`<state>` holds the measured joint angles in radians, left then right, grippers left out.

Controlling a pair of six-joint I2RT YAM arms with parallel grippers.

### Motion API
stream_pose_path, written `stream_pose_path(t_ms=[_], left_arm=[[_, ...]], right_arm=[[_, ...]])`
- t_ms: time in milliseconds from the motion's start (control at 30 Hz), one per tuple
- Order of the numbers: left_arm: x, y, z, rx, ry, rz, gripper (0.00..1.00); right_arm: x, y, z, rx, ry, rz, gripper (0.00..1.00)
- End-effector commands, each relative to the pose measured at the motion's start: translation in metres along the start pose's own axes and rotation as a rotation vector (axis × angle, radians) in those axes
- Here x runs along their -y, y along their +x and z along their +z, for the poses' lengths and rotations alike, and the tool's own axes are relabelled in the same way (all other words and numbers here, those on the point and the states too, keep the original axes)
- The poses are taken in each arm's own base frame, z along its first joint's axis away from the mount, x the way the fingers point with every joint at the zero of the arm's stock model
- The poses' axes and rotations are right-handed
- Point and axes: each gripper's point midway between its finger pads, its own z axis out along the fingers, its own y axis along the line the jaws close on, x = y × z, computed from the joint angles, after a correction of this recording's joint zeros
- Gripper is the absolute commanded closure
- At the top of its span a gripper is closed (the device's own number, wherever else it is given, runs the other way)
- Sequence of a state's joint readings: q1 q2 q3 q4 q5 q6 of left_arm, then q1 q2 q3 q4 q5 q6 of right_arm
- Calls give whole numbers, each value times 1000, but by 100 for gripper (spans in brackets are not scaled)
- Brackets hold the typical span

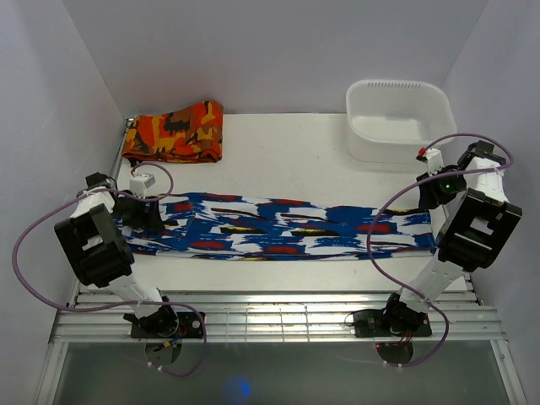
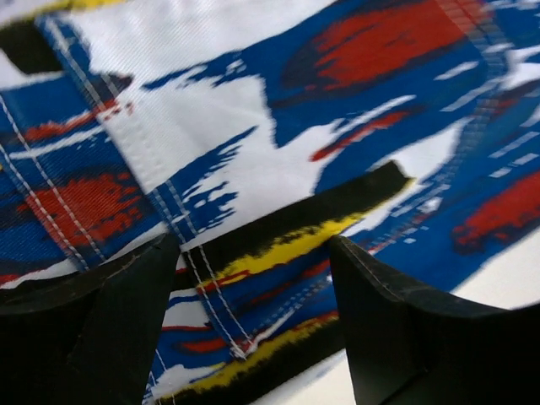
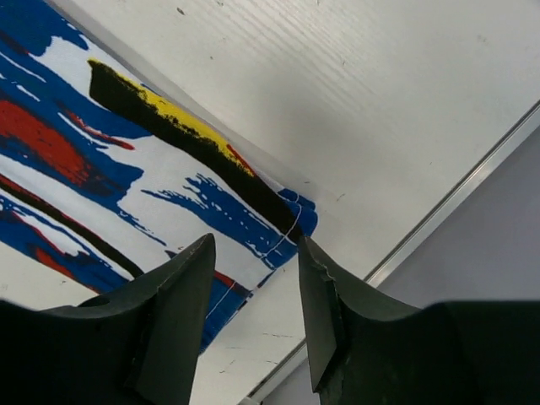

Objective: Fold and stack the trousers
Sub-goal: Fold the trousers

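Note:
The trousers, blue and white with red, yellow and black marks, lie flat in a long strip across the middle of the table. My left gripper hovers over their left end. In the left wrist view its jaws stand wide apart just above the stitched cloth, with nothing pinched. My right gripper is at the strip's right end. In the right wrist view it is open over the hem corner, and cloth and bare table show between the fingers.
A folded orange, red and black cloth lies at the back left. A white tub stands at the back right. Metal rails run along the near edge, and grey walls close in on both sides.

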<state>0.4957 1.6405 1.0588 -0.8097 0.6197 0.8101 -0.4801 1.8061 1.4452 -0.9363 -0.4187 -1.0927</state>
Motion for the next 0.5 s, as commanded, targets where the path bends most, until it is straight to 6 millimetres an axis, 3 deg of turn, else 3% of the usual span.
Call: stream_pose_path(t_ms=[0, 200, 233, 267, 333, 400, 433, 467], left_arm=[[-24, 24, 12, -86, -100, -109, 18], [-31, 53, 27, -177, -132, -192, 19], [-33, 59, 28, -200, -144, -205, 19], [-33, 64, 31, -218, -139, -221, 19], [-32, 68, 33, -229, -139, -244, 19], [-27, 62, 30, -205, -117, -232, 20], [-14, 58, 26, -194, -65, -224, 20], [3, 38, 24, -105, 27, -196, 20]], right_arm=[[-13, 24, 1, -82, 23, 148, 50], [-44, 84, 7, -252, 31, 131, 52], [-60, 105, 16, -303, 3, 133, 52], [-52, 119, 18, -349, 52, 92, 52], [-58, 144, 27, -413, 53, 77, 53], [-50, 150, 27, -435, 68, 66, 58], [-50, 146, 24, -426, 55, 66, 59], [-40, 120, 21, -332, 51, 52, 59]])
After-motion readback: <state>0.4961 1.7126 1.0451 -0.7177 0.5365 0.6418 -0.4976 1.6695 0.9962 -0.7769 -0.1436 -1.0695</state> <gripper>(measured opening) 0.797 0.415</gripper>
